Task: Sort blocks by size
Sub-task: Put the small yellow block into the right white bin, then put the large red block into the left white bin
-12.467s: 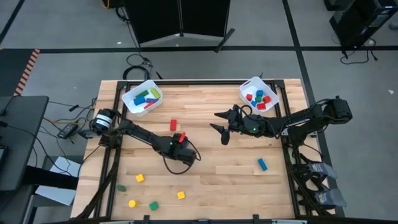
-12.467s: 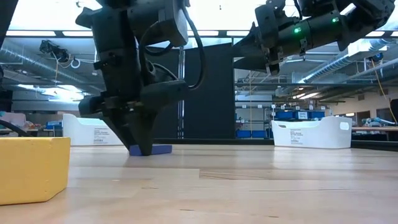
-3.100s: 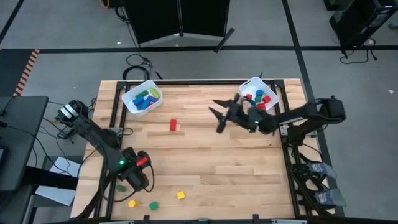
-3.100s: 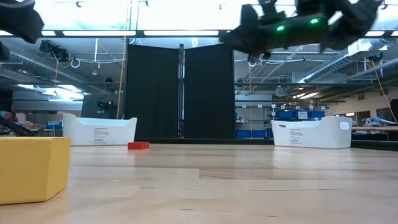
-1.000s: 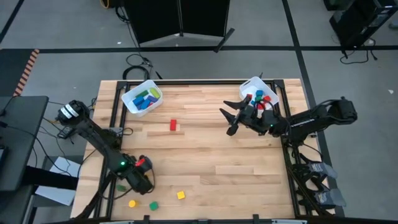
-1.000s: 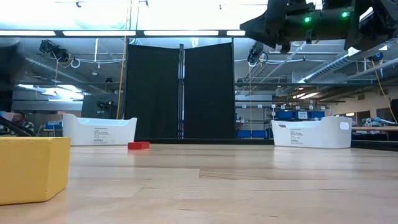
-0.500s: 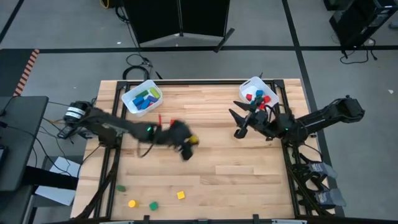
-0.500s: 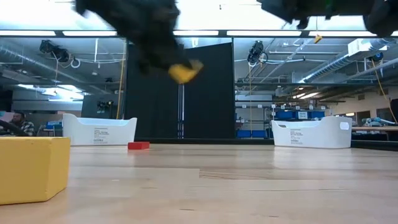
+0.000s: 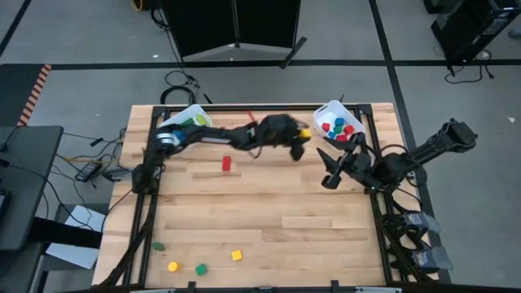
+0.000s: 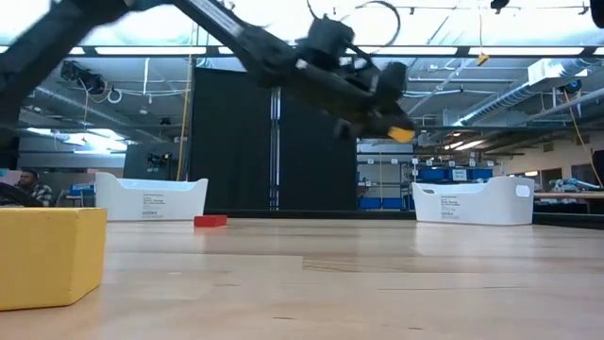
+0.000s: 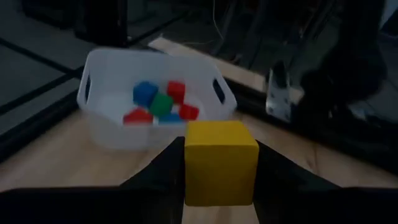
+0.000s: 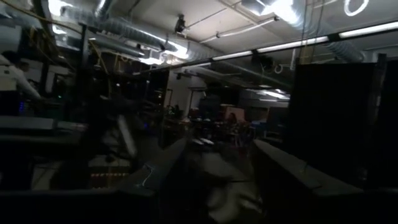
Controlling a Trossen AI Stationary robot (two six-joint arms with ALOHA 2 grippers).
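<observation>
My left gripper [image 9: 299, 140] reaches across the far part of the table and is shut on a yellow cube [image 11: 221, 162], just left of the right white bin [image 9: 325, 112]. That bin holds small red, blue and green cubes [image 11: 160, 104]. The cube also shows high above the table in the low view [image 10: 401, 134]. My right gripper [image 9: 328, 171] hangs open and empty near the table's right edge. A red block [image 9: 227, 163] lies flat on the table. Yellow and green blocks [image 9: 200, 268] lie at the near left. My left gripper pinches the yellow cube by two opposite side faces [image 11: 188, 167] between its two fingers [image 11: 163, 167]. The fingers come from the table's left, nearly level and slanting a little down. The cube is lifted clear of the table, beside the right bin.
The left white bin [image 9: 175, 137] with longer blue and green blocks stands at the far left, partly under my left arm. A large yellow block [image 10: 52, 257] fills the low view's near left. Bare wood lies across the table's middle and near right.
My left gripper has swung fast from the near left corner up and across the table to the far right, toward the right bin, turning as it went and carrying the yellow cube clear of the table. My right gripper has drawn back toward the table's right edge and risen.
</observation>
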